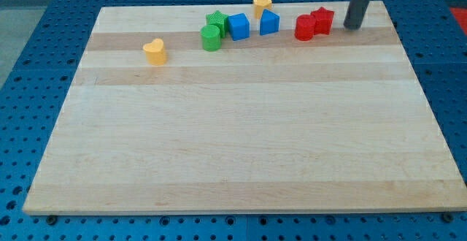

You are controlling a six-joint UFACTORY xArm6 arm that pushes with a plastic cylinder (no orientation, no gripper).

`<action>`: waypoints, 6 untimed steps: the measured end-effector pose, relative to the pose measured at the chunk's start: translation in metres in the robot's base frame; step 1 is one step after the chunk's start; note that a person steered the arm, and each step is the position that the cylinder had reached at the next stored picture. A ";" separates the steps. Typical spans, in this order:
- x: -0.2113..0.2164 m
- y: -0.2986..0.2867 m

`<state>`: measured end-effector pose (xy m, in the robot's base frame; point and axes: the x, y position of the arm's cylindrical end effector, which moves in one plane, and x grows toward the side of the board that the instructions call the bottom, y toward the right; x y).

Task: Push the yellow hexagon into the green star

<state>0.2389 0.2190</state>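
Blue pegboard surrounds the pale wooden counter (241,139); no jaws here, only a rod, my tip (352,26) holding nothing, just right of the red blocks (314,23). The yellow hexagon (262,4) sits at the top edge, above the blue blocks (252,25), right of the green star (216,20). Risk: sweeping left could catch red or blue blocks, or tip the hexagon off the edge

Single high, oblique view across board (241,139).

Pale wooden board (241,146) on blue perforated table (44,58); even light.
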 end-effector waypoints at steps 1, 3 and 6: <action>-0.048 -0.007; -0.047 -0.096; -0.024 -0.227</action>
